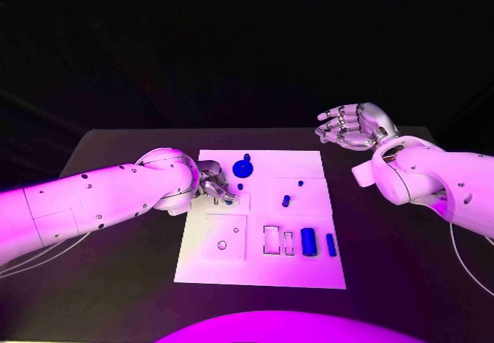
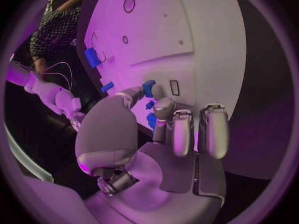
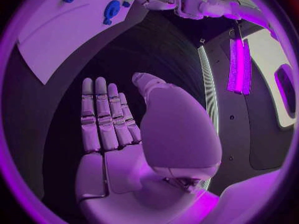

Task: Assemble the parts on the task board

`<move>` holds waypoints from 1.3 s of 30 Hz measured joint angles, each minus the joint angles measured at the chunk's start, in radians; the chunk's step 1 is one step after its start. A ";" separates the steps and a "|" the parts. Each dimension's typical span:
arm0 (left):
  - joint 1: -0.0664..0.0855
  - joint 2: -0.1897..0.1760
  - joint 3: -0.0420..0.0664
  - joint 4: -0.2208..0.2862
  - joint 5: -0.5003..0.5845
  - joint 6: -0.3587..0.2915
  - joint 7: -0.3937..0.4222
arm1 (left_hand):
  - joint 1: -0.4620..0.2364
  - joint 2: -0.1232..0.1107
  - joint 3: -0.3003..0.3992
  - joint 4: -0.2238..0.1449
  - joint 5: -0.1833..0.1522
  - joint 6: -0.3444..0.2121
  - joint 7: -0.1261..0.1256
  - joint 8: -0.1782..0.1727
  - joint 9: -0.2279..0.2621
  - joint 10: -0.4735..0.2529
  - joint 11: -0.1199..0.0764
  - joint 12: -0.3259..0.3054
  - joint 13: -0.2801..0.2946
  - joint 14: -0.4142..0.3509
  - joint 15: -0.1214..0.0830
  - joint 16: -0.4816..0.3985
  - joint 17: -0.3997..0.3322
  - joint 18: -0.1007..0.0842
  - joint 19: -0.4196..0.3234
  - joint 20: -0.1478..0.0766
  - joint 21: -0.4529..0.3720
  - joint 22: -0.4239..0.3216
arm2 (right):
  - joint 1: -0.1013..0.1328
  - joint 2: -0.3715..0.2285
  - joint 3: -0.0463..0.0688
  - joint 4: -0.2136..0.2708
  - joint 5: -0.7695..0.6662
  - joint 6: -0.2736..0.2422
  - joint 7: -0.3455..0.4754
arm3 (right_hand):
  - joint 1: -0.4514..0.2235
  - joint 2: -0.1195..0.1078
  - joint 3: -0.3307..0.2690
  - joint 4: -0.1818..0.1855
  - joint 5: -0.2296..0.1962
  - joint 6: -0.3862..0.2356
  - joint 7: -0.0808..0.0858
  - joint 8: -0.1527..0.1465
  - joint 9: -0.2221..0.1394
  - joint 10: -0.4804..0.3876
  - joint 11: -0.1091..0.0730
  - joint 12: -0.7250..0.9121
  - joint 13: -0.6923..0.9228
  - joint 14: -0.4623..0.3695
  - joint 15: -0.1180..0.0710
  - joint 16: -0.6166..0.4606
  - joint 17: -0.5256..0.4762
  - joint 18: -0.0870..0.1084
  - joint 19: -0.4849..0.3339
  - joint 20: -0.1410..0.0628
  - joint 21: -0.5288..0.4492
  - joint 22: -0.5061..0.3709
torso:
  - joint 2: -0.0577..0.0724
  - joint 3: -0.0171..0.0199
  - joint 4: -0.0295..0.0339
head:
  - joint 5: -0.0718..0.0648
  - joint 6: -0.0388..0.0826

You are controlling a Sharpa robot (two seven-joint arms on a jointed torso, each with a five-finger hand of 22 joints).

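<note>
The robot's left hand [image 1: 211, 180] works over the board [image 1: 309, 161], its fingers [image 2: 167, 109] closed on a small blue part [image 2: 149, 87] near the board's left edge, beside a round blue part [image 1: 242, 168]. The right hand [image 1: 351, 125] hangs off the board's far right corner, fingers [image 3: 99, 119] straight, side by side and holding nothing. The step looks like a seating; next, judging by the pose, comes lining the part over its socket and pressing down.

My left hand [image 2: 163, 134] hangs over the white board [image 2: 187, 45], my thumb and a fingertip closed on a small blue piece [image 2: 148, 88]. Several more blue pieces [image 2: 92, 57] sit on the board beyond.
</note>
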 measured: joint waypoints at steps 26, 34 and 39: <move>-0.007 -0.014 0.012 0.012 -0.002 0.010 -0.002 | -0.050 0.037 -0.103 0.009 -0.150 0.003 0.003 -0.014 0.000 0.000 0.000 0.000 0.007 0.000 0.000 0.000 0.001 0.000 0.000 0.000 0.000 0.000 | 0.000 0.003 0.000 -0.007 0.001 -0.004 0.005 | -0.028 0.020 -0.085 -0.002 -0.010 0.007 0.001 -0.014 -0.026 -0.022 0.022 -0.033 0.000 -0.101 0.047 -0.093 -0.096 0.000 -0.188 0.062 -0.042 -0.145 | -0.002 -0.0003 0.0010 | -0.002 0.000; -0.007 -0.024 0.043 0.019 0.005 0.011 -0.005 | -0.050 0.036 -0.118 0.008 -0.164 0.003 0.003 -0.014 0.000 0.000 0.000 0.000 -0.001 0.000 0.000 0.000 0.001 0.000 0.000 0.000 -0.007 0.000 | 0.000 0.006 0.000 -0.011 0.002 -0.004 0.006 | -0.024 0.024 -0.092 -0.001 -0.010 0.007 0.001 -0.014 -0.027 -0.022 0.022 -0.033 0.000 -0.101 0.047 -0.093 -0.102 0.000 -0.203 0.063 -0.042 -0.154 | -0.003 -0.0004 0.0010 | -0.002 0.004; 0.007 -0.039 0.071 0.018 0.019 0.010 -0.005 | -0.050 0.037 -0.136 0.009 -0.167 -0.005 0.012 -0.022 0.000 -0.021 0.006 -0.025 -0.032 0.000 0.000 -0.001 0.001 0.000 -0.015 0.000 -0.016 0.000 | 0.000 0.006 0.000 -0.014 0.002 -0.004 0.007 | -0.023 0.024 -0.092 -0.001 -0.010 0.007 0.001 -0.014 -0.027 -0.022 0.022 -0.033 0.000 -0.101 0.047 -0.093 -0.102 0.000 -0.204 0.064 -0.042 -0.154 | -0.003 -0.0004 0.0016 | 0.000 0.007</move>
